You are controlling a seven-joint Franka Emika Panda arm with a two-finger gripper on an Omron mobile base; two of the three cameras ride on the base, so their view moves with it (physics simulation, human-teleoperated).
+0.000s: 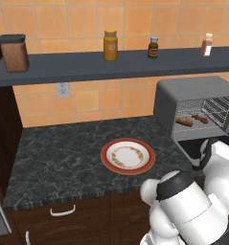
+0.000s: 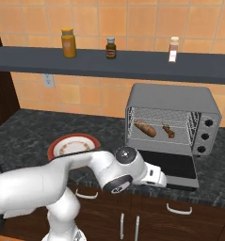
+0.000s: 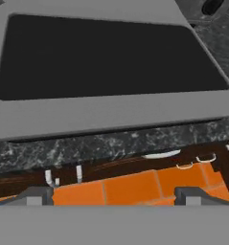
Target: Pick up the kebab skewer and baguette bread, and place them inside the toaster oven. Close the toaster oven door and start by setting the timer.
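The grey toaster oven point(image 2: 172, 101) stands on the dark counter with the toaster oven door point(image 2: 169, 164) folded down flat. On its wire rack lie the brown baguette bread point(image 2: 145, 128) on the left and the kebab skewer point(image 2: 168, 130) to its right; both also appear on the rack as the baguette bread point(image 1: 184, 120) and the kebab skewer point(image 1: 200, 118). My gripper point(image 3: 117, 197) is open with nothing between its fingers. It hangs just in front of the door's outer edge and looks down on the door's dark glass point(image 3: 106, 57).
A red-rimmed plate point(image 1: 128, 156) sits bare on the counter, left of the oven. Three knobs point(image 2: 205, 136) line the oven's right side. A wall shelf point(image 2: 109, 63) above carries jars and bottles. Cabinet handles point(image 3: 159, 155) show below the counter edge.
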